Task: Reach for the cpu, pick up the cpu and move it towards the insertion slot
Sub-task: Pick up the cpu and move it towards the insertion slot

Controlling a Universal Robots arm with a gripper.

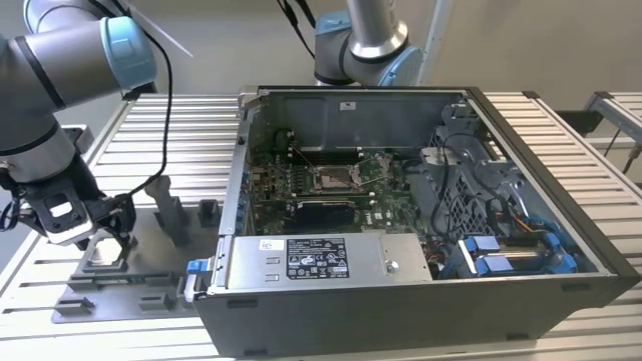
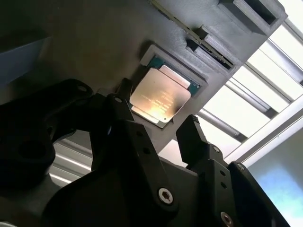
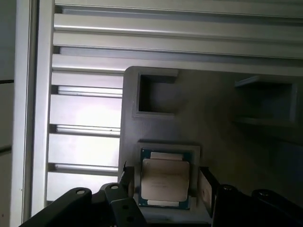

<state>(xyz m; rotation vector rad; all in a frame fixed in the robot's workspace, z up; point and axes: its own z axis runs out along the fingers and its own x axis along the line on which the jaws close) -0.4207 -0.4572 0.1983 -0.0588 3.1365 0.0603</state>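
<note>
The raised rim of a grey fixture (image 3: 222, 142) hemmed the cpu (image 3: 165, 180); the arm (image 1: 40, 113) hung over it, gripper (image 2: 157, 106) spread open astride.

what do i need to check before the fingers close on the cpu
1. The cpu lies flat in its recess in the grey tray: ok.
2. The fingers are open, one on each side of the cpu: ok.
3. The cpu sits centred between the fingers in both wrist views: ok.
4. Nothing lies on top of the cpu: ok.
5. Height of the fingers over the cpu: cannot tell.
6. The socket in the computer case is open and empty: cannot tell.
</note>
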